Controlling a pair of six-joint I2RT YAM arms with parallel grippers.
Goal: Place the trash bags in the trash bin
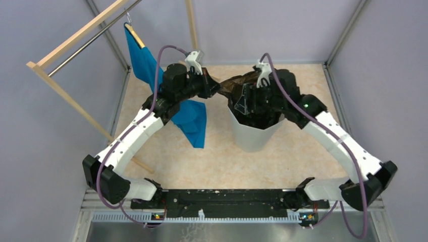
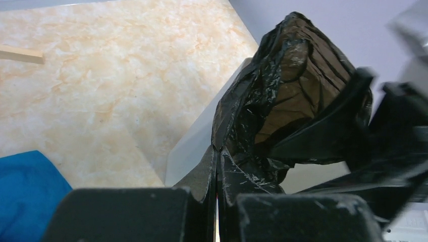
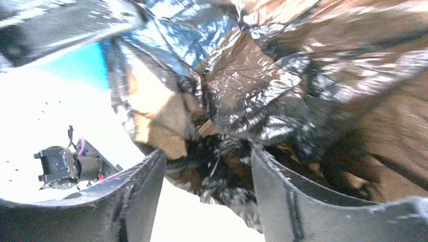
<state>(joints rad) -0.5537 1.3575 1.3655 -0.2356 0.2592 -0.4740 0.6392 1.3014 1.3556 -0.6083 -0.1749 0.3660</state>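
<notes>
Its own camera shows the left gripper [image 2: 217, 169] pinched tight on an edge of the trash bag [image 2: 298, 75], the bin [image 2: 194, 146] wall just beyond. Only the right wrist view shows the right gripper [image 3: 207, 171] spread wide, with crumpled film between its fingers. From above, a blue shirt [image 1: 194, 121] hangs beside the left gripper.

I am reaching my left arm [image 1: 132, 135] forward and inward from its base with the elbow bowed out to the left. My right arm [image 1: 335, 136] is mirroring it, elbow out to the right, so both wrists are sitting close together near the middle. My left gripper [image 2: 216, 169] is pointing toward the right one, its fingers pressing together on a fold of the trash bag [image 2: 298, 75]. My right gripper [image 3: 208, 174] is tilting downward, its fingers standing apart with crumpled film showing between them.
</notes>
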